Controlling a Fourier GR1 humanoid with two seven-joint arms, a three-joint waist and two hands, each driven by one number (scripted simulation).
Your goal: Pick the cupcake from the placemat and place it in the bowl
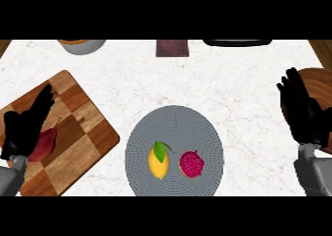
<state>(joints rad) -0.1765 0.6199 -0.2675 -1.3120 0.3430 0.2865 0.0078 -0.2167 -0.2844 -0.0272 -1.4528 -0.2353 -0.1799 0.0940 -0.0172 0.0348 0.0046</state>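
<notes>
both open hands (pixel 27 124) (pixel 305 115) flank a placemat (pixel 174 120) bearing mango (pixel 158 160) and dragonfruit (pixel 191 164).

- Nothing readable from where I'm driving this, no text, labels, brands or numbers anywhere.
- I check the wooden cutting board (pixel 73 133) on the left: just a checker pattern of wood tones, no logo or stamp.
- The grey round placemat (pixel 174 129) only has fine concentric ribbing, no print.
- The dark reddish-brown block (pixel 173 48) at the top edge looks plain, no writing I can make out.
- The grey bowl (pixel 82 46) up top and the dark item (pixel 237 43) next to the block are cut off by the view, and no marks show on what I see.
- The marble counter (pixel 196 78) has veining only.
</notes>
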